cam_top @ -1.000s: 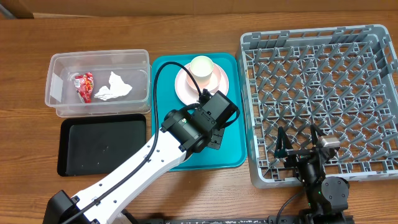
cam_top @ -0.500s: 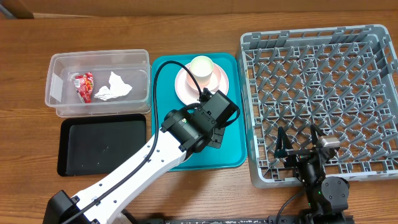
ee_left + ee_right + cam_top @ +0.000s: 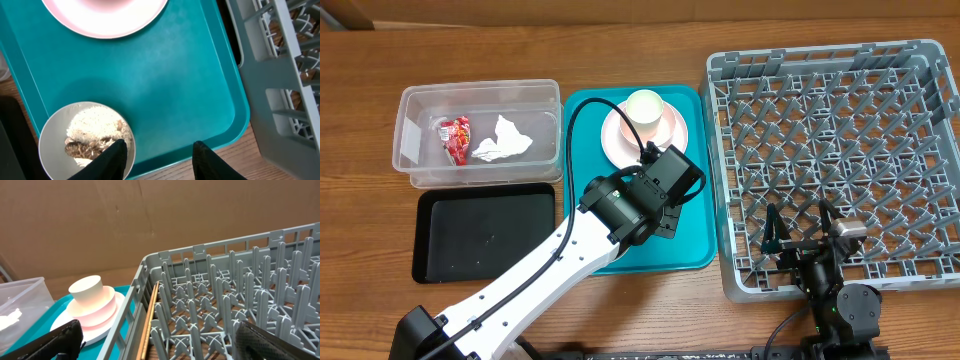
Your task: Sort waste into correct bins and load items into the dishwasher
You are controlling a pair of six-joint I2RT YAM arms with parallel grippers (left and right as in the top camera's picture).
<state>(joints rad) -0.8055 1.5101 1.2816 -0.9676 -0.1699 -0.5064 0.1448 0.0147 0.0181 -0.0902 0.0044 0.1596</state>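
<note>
- Left gripper [image 3: 157, 152] stands half open over the teal tray's [image 3: 165, 85] near end. One finger [image 3: 114, 159] overlaps the rim of the grey-white bowl [image 3: 50, 127] holding rice [image 3: 95, 125]; the other is clear of it.
- Right gripper [image 3: 157, 329] gapes wide and empty over the dish rack's [image 3: 840, 150] near-left corner.
- Red wrapper [image 3: 454, 138]: print too small to read; it lies beside the napkin [image 3: 502, 140] in the clear tub [image 3: 535, 105].
- Plate [image 3: 675, 135] and cup [image 3: 645, 106] sit at the tray's far end.

Left end effector [image 3: 159, 146] jaws slightly wider, over grey-white bowl [image 3: 45, 140]
</note>
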